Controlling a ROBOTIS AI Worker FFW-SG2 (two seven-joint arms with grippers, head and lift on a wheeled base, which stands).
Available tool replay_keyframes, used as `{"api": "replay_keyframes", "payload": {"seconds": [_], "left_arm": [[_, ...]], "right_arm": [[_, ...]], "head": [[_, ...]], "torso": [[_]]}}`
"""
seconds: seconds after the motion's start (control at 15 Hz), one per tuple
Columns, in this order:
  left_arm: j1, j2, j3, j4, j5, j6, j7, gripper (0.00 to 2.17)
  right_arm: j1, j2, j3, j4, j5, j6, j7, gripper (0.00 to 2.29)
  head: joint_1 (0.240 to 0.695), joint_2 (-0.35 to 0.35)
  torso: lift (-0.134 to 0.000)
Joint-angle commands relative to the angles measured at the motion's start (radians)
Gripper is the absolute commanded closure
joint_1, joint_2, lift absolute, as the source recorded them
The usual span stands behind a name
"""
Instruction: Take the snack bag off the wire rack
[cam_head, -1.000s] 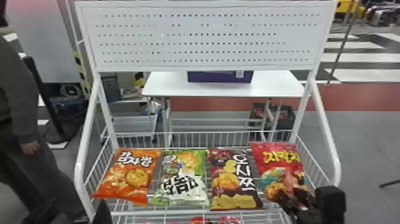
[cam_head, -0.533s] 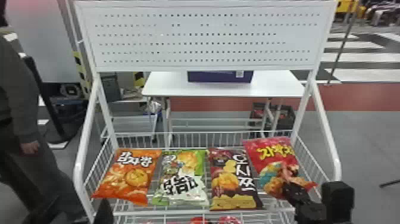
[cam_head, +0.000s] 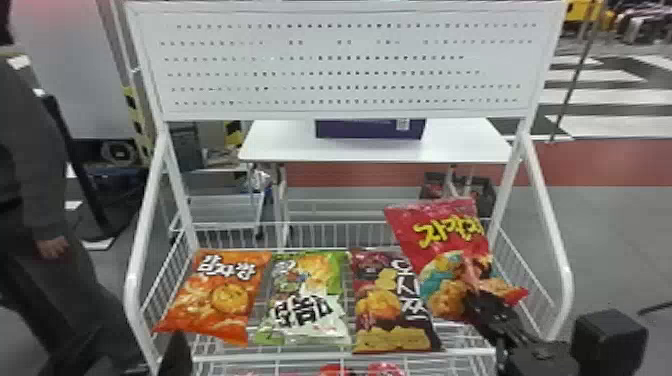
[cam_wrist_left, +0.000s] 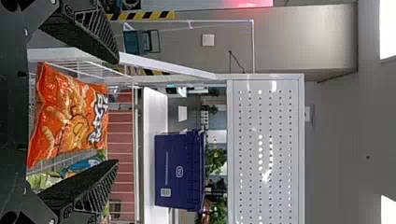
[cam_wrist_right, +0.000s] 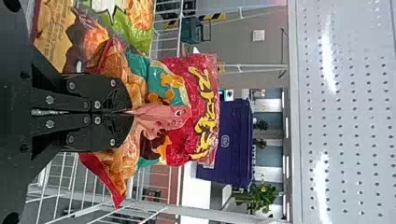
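A white table stands behind. Our right gripper pinches the red bag, long axis slanting, top up-left; our left gripper gapes.

The snack bag is red with yellow letters and a blue-green patch. Its neighbours are a dark purply-red bag, a green and white bag and an orange bag. The wire rack is white, with dotty rows on its board.
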Motion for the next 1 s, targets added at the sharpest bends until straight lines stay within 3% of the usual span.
{"api": "replay_keyframes", "payload": {"seconds": [0.0,0.13,0.33,0.6,0.93], "left_arm": [[-0.001,0.004,0.005,0.002,0.008,0.0,-0.001,0.13],[-0.001,0.007,0.01,0.002,0.017,-0.003,-0.001,0.13],[-0.009,0.011,0.011,0.005,0.022,-0.003,-0.002,0.13],[-0.012,0.014,0.011,0.011,0.028,-0.003,-0.002,0.13],[-0.012,0.014,0.014,0.011,0.028,-0.006,-0.002,0.13]], "right_arm": [[0.088,-0.017,-0.026,-0.05,-0.002,-0.071,-0.007,2.02],[0.186,-0.041,-0.075,-0.079,-0.034,-0.206,-0.018,2.02],[0.28,-0.054,-0.149,-0.093,-0.072,-0.307,-0.033,2.02],[0.32,-0.057,-0.213,-0.07,-0.101,-0.353,-0.05,2.02],[0.318,-0.068,-0.224,-0.063,-0.114,-0.362,-0.05,2.02]], "head": [[0.499,0.0],[0.499,0.0],[0.499,0.0],[0.499,0.0],[0.499,0.0]], "torso": [[0.0],[0.0],[0.0],[0.0],[0.0]]}}
